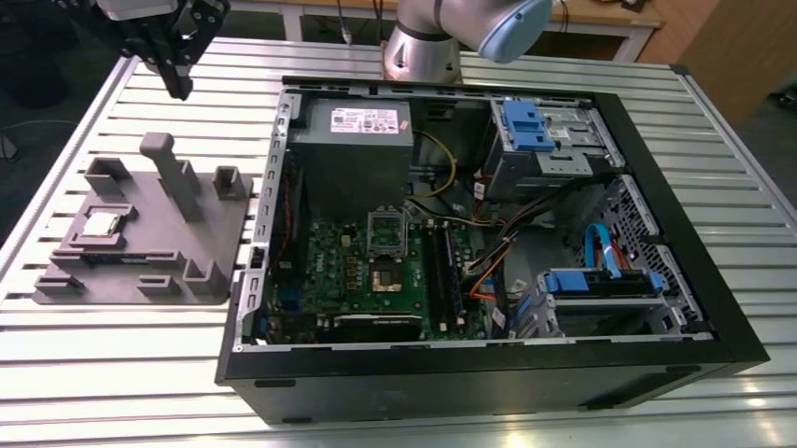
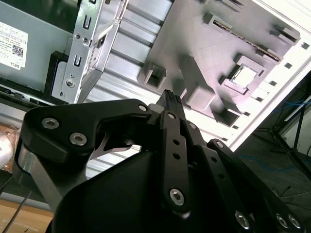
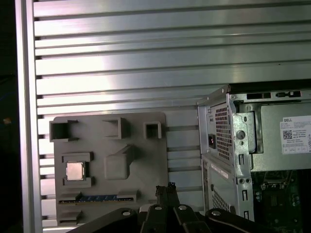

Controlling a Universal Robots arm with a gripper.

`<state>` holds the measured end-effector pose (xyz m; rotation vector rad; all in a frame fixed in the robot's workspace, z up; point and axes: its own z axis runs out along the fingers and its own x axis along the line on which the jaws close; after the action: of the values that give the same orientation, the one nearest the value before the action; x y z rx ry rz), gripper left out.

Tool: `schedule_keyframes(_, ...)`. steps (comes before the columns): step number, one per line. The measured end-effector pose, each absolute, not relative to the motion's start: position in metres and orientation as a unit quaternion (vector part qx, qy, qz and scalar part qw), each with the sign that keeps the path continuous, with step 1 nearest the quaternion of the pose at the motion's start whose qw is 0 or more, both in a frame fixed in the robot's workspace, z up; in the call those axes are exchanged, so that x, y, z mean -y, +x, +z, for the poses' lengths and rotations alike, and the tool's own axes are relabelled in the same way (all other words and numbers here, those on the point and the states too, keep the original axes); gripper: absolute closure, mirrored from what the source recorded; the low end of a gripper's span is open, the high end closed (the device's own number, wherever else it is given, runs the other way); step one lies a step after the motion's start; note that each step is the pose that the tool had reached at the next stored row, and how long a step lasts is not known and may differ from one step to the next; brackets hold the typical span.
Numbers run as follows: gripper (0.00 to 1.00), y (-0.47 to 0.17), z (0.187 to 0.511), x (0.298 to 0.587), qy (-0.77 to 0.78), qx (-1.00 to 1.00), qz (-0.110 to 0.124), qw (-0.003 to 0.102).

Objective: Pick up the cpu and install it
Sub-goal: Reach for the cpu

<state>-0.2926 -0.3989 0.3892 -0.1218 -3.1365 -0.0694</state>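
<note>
Black metal gripper (image 2: 171, 99) with bolted link arms: in the foreground, fingertips closed together.
Flat grey moulded fixture plate (image 2: 194, 34) with raised blocks and slots: beyond the gripper's tip, lying on a ribbed aluminium slat table (image 2: 127, 58).
Small square cpu (image 2: 244, 75) with a shiny silver top: seated in a framed recess of the plate, well apart from the gripper.
Perforated silver steel case frame (image 2: 86, 43): beside the plate, not touching it.
Grey box (image 2: 34, 24) with a white label: behind the frame.
</note>
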Motion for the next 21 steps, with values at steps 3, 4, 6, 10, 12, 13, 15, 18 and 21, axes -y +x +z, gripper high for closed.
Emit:
schedule_keyframes(3,0.9,-0.2933,0.3892,0.3989,-0.039,0.999,-0.022,0.001)
schedule_keyframes(4,0.9,-0.2936,0.3892,0.3989,-0.039,0.999,-0.022,0.001)
schedule_keyframes(6,0.9,-0.2942,0.3892,0.3989,-0.039,0.999,-0.022,0.001)
schedule_keyframes(10,0.9,-0.2959,0.3892,0.3989,-0.039,0.999,-0.022,0.001)
schedule_keyframes(12,0.9,-0.2969,0.3892,0.3989,-0.039,0.999,-0.022,0.001)
schedule_keyframes(13,0.9,-0.2975,0.3892,0.3989,-0.039,0.999,-0.022,0.001)
schedule_keyframes(15,0.9,-0.2986,0.3892,0.3989,-0.039,0.999,-0.022,0.001)
schedule_keyframes(18,0.9,-0.3005,0.3891,0.3989,-0.039,0.999,-0.022,0.001)
schedule_keyframes(21,0.9,-0.3019,0.3891,0.399,-0.039,0.999,-0.022,0.001)
